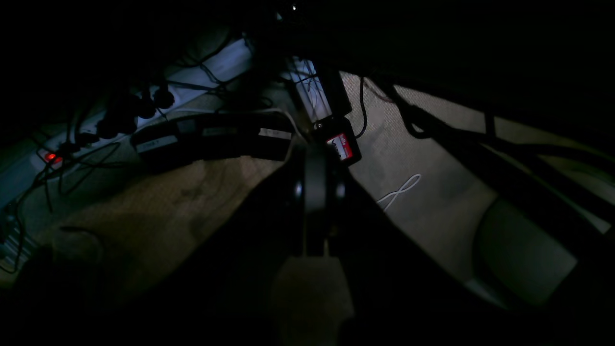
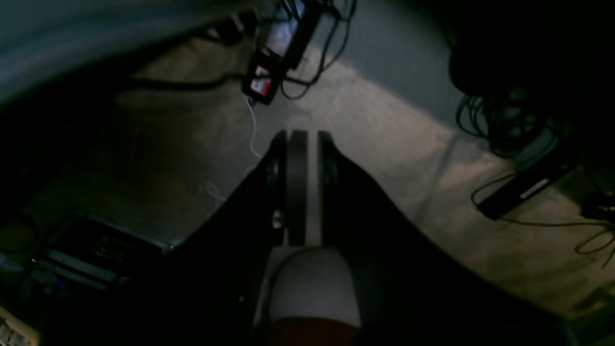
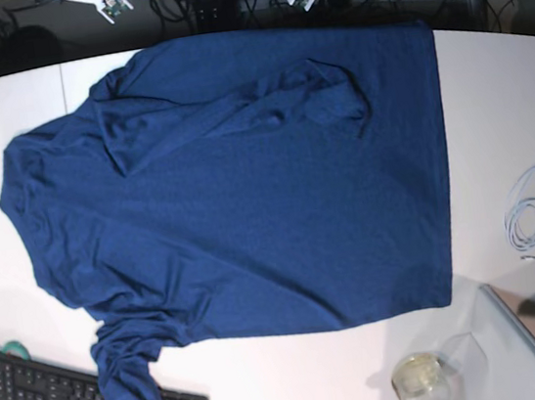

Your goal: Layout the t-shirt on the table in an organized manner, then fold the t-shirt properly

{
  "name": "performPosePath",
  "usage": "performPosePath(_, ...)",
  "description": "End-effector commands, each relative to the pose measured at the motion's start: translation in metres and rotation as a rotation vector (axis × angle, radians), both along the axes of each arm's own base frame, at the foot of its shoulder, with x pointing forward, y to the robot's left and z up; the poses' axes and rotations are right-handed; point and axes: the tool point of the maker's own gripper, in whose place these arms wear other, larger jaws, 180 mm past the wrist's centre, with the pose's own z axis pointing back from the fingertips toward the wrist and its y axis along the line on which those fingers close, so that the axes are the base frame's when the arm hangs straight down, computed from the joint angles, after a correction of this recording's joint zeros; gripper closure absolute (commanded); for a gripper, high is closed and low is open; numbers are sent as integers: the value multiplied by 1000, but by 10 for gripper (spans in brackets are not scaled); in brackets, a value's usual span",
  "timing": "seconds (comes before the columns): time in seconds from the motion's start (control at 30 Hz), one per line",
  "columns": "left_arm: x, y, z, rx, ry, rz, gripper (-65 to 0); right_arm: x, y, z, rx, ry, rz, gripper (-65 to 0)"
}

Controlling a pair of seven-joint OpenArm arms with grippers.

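Base view: unprinted t-shirt (image 3: 247, 193) across table (image 3: 489, 82).

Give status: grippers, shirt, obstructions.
Left gripper shut, right gripper shut, both empty, off the table. T-shirt spread but wrinkled, far sleeve folded inward. Near sleeve bunched over the keyboard.

Dim carpeted floor (image 2: 384, 134) w/ tangled cables (image 2: 499, 125), power strip (image 1: 96, 129).
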Motion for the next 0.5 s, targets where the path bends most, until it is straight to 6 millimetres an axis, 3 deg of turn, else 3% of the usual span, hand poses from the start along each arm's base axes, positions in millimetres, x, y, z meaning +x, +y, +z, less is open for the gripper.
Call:
performPosePath(0.0, 0, 0, 0, -6, -3, -2, 0, -5, 1, 2, 7, 3, -4, -42)
performPosePath(0.47, 0, 0, 0, -6, -3, -1, 0, -5, 1, 3, 5, 5, -3, -42)
